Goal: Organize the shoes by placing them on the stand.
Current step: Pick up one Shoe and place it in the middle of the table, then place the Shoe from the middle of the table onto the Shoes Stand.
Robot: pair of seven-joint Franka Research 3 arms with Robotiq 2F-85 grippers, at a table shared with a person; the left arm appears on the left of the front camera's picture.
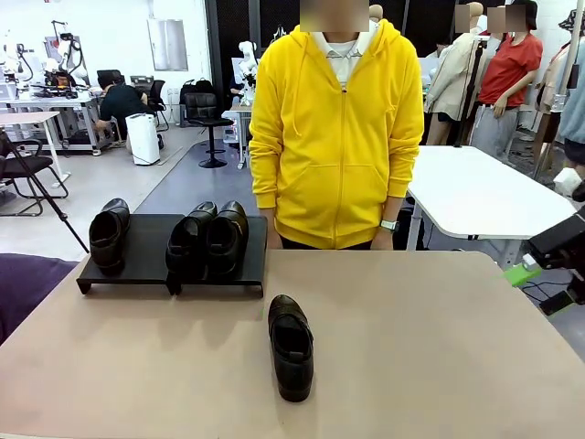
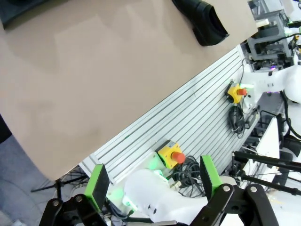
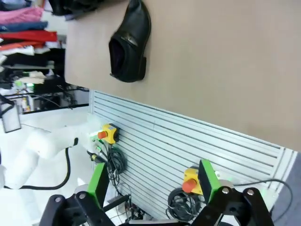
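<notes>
Shoes on stand (image 1: 146,261): three | loose shoe (image 1: 292,346) on table (image 1: 439,347): one | left gripper (image 2: 153,183), right gripper (image 3: 153,181): fingers apart, empty

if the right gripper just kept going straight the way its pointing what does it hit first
Probably the ribbed grey panel below the table edge, not the loose shoe, which lies off to one side. The open right gripper has nothing between its fingers; depth is unclear.
</notes>
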